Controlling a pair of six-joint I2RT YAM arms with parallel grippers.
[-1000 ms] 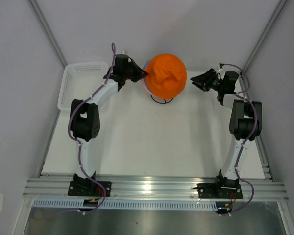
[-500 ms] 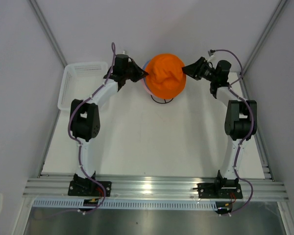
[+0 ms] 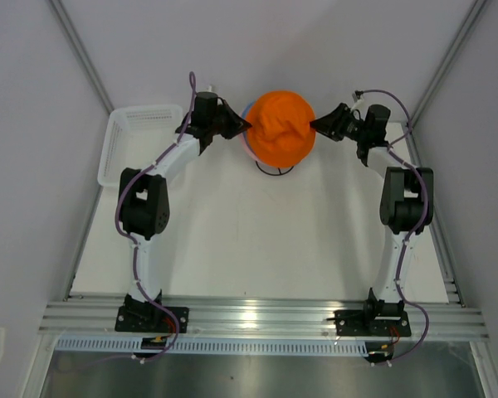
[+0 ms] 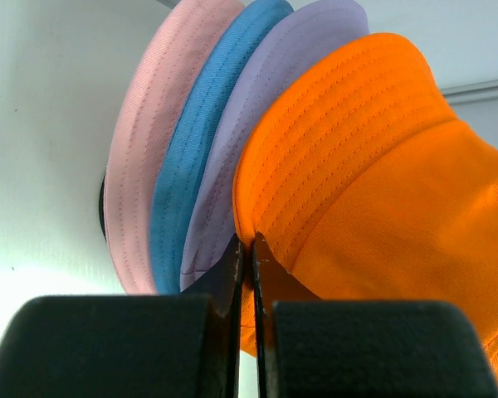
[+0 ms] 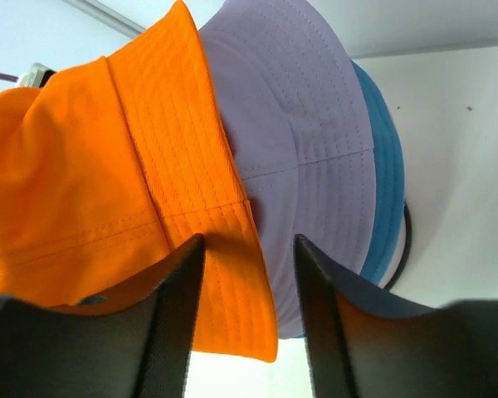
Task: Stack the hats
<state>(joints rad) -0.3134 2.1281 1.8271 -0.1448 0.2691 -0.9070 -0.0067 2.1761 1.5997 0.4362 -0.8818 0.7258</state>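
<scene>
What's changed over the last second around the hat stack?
The right claw swung in leftward to the orange hat. It is open with the brim between its jaws, and it is not gripping yet. The left claw stayed shut on the opposite side of the brim, and the orange hat did not move.

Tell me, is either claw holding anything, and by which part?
The left gripper pinches the orange hat by its brim edge; the right gripper is open, holding nothing.

Both arms reach toward the far end, elbows bowed outward, grippers pointing at each other.
The left gripper (image 3: 242,126) has its fingers (image 4: 232,274) pinched together on the orange hat (image 3: 282,128) brim; the right gripper (image 3: 317,125) has its fingers (image 5: 178,282) spread apart.
</scene>
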